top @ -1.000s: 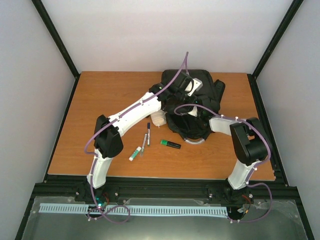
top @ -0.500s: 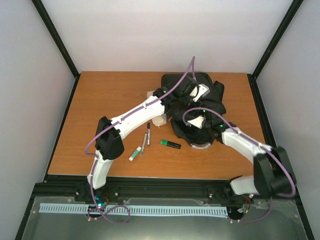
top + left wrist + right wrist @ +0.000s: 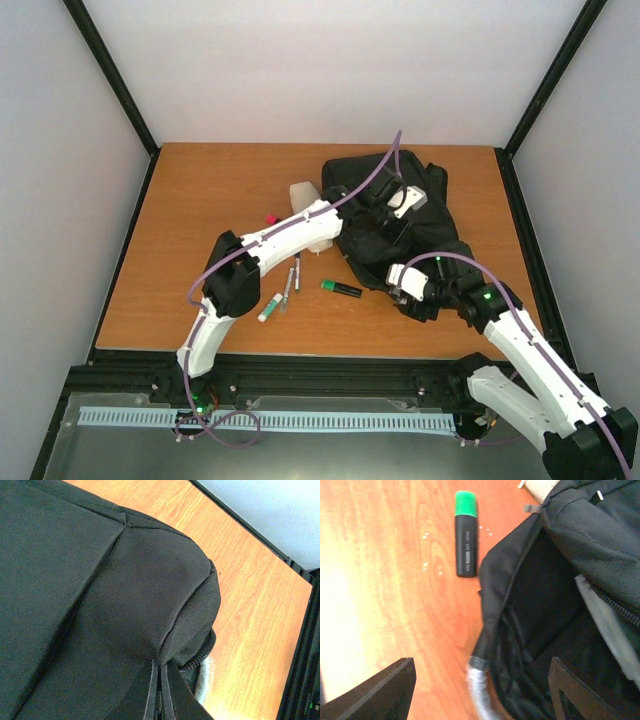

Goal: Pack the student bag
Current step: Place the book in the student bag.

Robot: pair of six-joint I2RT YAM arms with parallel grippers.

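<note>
The right claw [image 3: 481, 672] is spread wide above the near lip of the student bag [image 3: 600, 540], whose zipped mouth gapes open beneath it. A green-capped marker [image 3: 466, 535] lies on the table [image 3: 380, 580] to this claw's left, just clear of the black fabric. Farther on, the left claw [image 3: 160, 692] is pressed together, pinching a fold of the bag's top panel. Left of that claw, beyond the bag's edge, a beige object [image 3: 303, 195] sits on the wood.
</note>
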